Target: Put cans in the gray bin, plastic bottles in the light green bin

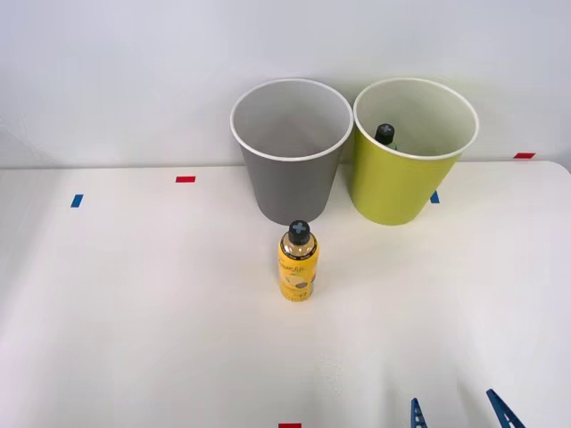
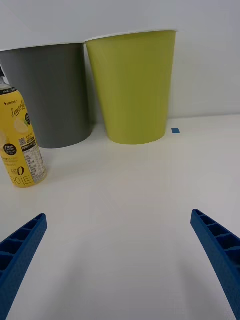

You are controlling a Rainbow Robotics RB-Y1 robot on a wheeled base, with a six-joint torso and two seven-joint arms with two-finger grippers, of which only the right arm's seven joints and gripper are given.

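A white table (image 1: 134,312) carries two tapered buckets standing upright side by side at its far edge, against a pale wall. The gray bin (image 1: 292,169) stands on the robot's left of the pair and the light green bin (image 1: 403,169) on the right, their rims close together and possibly just touching. Inside the light green bin a dark round cap (image 1: 384,134) pokes up near the inner wall; it looks like the top of a bottle already dropped in, though the body below it is hidden. A plastic bottle (image 1: 298,263) with a yellow label, gold neck and dark cap stands upright on the table just in front of the gray bin, apart from it. The right gripper (image 1: 458,412) sits low at the near edge of the table, well apart from the bottle and to its right, with its blue ribbed fingers (image 2: 22,245) spread wide and nothing between them. In the wrist view the bottle stands off to one side of the open span, not between the fingers. Small red and blue tape marks (image 1: 186,179) dot the tabletop.
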